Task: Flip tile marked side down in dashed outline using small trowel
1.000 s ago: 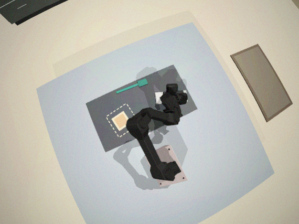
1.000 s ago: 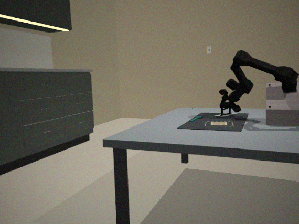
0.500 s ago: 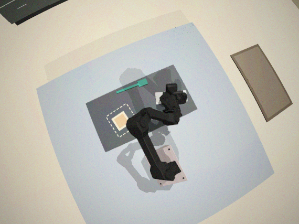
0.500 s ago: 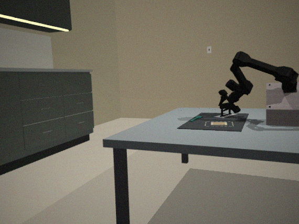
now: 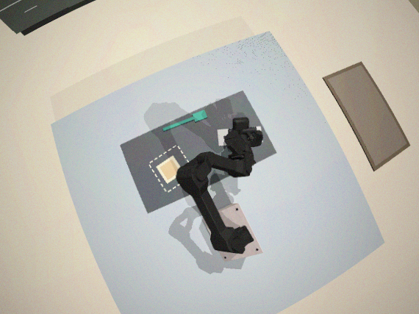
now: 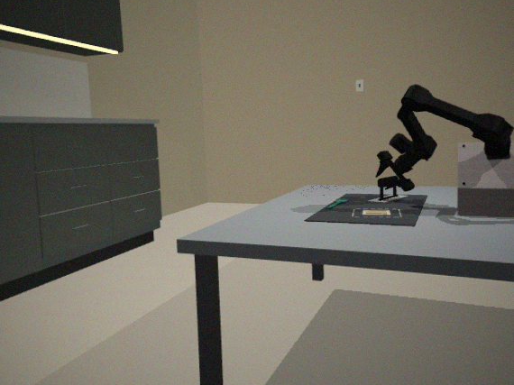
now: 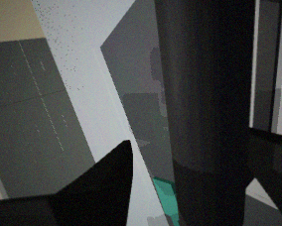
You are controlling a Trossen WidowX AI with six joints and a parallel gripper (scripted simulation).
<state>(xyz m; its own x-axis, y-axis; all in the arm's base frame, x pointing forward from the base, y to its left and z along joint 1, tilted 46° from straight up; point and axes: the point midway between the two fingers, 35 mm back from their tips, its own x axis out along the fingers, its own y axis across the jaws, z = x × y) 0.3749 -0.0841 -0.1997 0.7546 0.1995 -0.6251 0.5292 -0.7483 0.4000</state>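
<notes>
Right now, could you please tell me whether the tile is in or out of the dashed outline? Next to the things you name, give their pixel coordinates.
In: the exterior view shows the tile (image 5: 168, 170) (image 6: 376, 213) within the dashed outline (image 5: 167, 191) (image 6: 354, 216), with dark mat (image 5: 140, 177) (image 6: 331, 216) visible between their edges.
</notes>
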